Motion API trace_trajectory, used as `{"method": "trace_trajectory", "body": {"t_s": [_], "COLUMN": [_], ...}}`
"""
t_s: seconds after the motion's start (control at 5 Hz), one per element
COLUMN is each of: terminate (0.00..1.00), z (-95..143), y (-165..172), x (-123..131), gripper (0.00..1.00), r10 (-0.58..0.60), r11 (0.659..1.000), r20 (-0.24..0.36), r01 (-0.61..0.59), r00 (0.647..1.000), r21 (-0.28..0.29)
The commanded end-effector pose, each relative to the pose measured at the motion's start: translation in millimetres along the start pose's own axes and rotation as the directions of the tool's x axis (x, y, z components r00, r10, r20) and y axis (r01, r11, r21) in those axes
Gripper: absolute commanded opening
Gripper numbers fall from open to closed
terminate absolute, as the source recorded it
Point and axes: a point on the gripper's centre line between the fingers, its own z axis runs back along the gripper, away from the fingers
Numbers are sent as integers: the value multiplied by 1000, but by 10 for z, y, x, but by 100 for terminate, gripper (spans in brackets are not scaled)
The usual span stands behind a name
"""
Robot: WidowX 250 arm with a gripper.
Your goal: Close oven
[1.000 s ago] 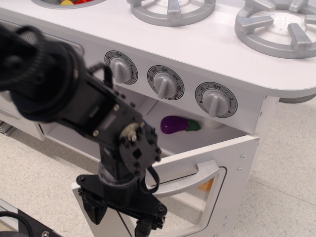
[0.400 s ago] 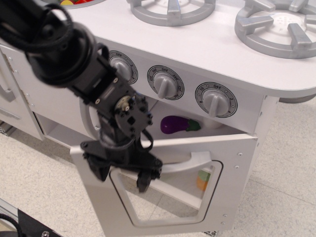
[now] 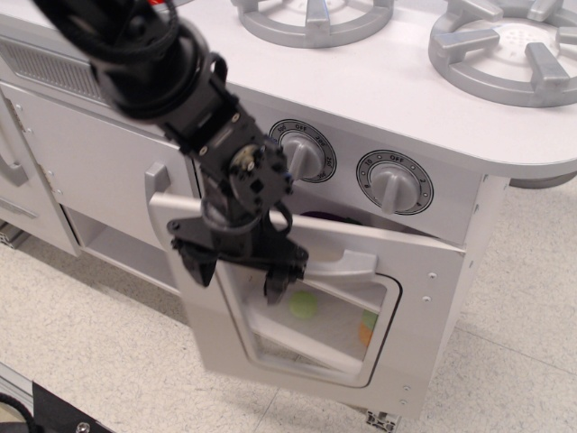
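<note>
The white oven door, with its rounded clear window and grey bar handle, stands tilted and nearly upright, with a narrow gap left at its top edge. My black gripper is open and empty. It presses against the upper left of the door's front, with one finger on the frame and the other finger over the window. A green ball and an orange item show through the window inside the oven.
Two grey knobs sit above the door, and my wrist hides a third. Grey burners are on the white stovetop. A plain white cupboard door is to the left. An open lower shelf and speckled floor lie below.
The oven door has swung up from nearly flat to almost shut, and my gripper has moved toward the oven with it, pushing on its front. The purple eggplant inside is now hidden behind the door.
</note>
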Motion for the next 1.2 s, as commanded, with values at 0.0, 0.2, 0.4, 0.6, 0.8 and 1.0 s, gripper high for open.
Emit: {"method": "trace_trajectory", "body": {"t_s": [0.0,0.2,0.4,0.6,0.8,1.0], "terminate": [0,0,0,0,0,100], "z": [94,232,464,740,740,740], "y": [6,43,119,181,181,181], "x": [358,315,193,224,224,224], "gripper": [100,100,100,100,100,100], "r10": [66,60,55,79,79,79], "r11": [998,997,996,996,996,996], "r20": [65,51,72,45,45,45], "r01": [-64,-57,-50,-77,-77,-77], "r00": [996,997,996,996,996,996], "r21": [-22,-57,-68,-48,-48,-48]}}
